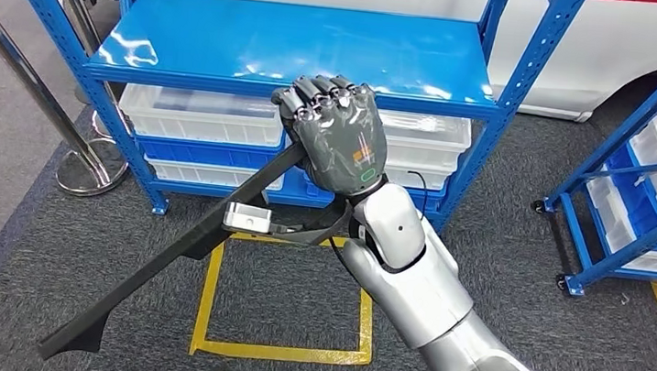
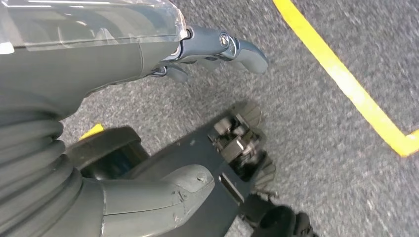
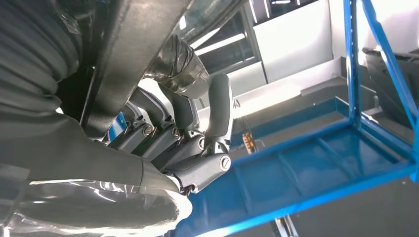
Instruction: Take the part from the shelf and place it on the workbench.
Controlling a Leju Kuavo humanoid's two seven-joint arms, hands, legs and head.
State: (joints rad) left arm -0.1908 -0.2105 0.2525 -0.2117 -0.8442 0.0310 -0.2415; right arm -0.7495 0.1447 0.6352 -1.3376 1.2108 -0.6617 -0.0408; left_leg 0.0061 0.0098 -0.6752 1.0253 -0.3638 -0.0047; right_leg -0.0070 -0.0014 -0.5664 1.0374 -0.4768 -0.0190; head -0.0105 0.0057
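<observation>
In the head view my right hand [image 1: 335, 135] is raised in front of the blue shelf [image 1: 293, 53] and grips the upper end of a long black part [image 1: 159, 274]. The part slants from the hand down toward the lower left, above the carpet. Seen from the right wrist, dark fingers [image 3: 197, 138] wrap around the black part [image 3: 131, 44], with the shelf frame behind. My left hand [image 2: 148, 98] hangs over the grey carpet, its thumb [image 2: 163, 195] and fingers [image 2: 227, 47] apart with nothing between them.
The shelf's top board is bare; clear plastic bins [image 1: 203, 112] sit on the level below. A yellow taped square [image 1: 280, 351] marks the carpet in front. A second blue rack [image 1: 638, 181] stands at the right, a metal post base [image 1: 87, 169] at the left.
</observation>
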